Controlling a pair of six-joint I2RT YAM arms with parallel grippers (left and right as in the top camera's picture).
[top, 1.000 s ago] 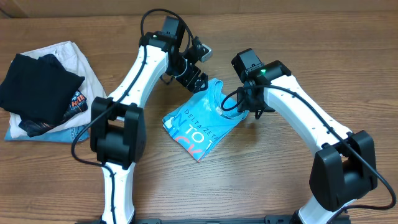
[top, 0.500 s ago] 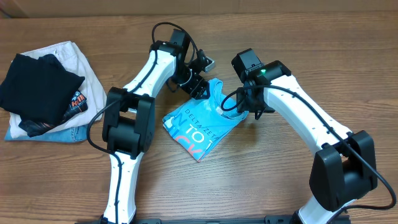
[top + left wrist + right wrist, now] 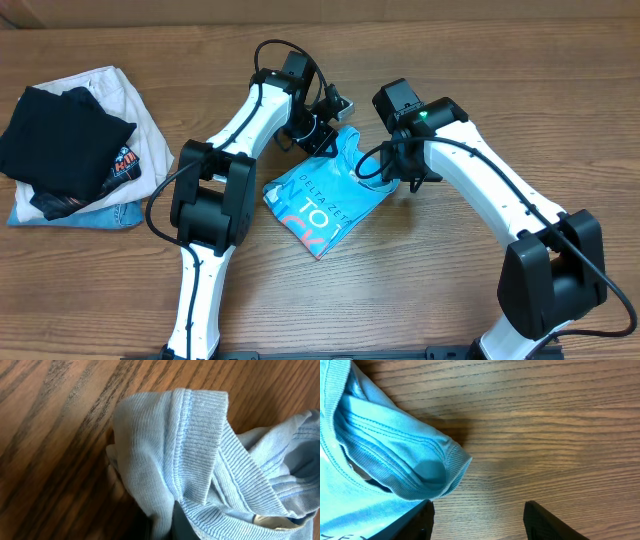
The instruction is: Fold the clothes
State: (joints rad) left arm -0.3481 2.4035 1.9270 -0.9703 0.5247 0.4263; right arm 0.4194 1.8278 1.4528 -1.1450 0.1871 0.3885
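On the wooden table (image 3: 450, 60), the left gripper (image 3: 321, 139) is pinching shut on the ribbed collar (image 3: 200, 435) of the sky-blue T-shirt (image 3: 315, 205), whose folded body is lying diagonally away toward the near edge, while the right gripper (image 3: 477, 508), half-open and empty, is hovering just beside the same collar end.

A robot lab bench; two white arms (image 3: 235, 125) mounted at a wood-grain table (image 3: 500, 60); garment pile (image 3: 70, 140) beside.
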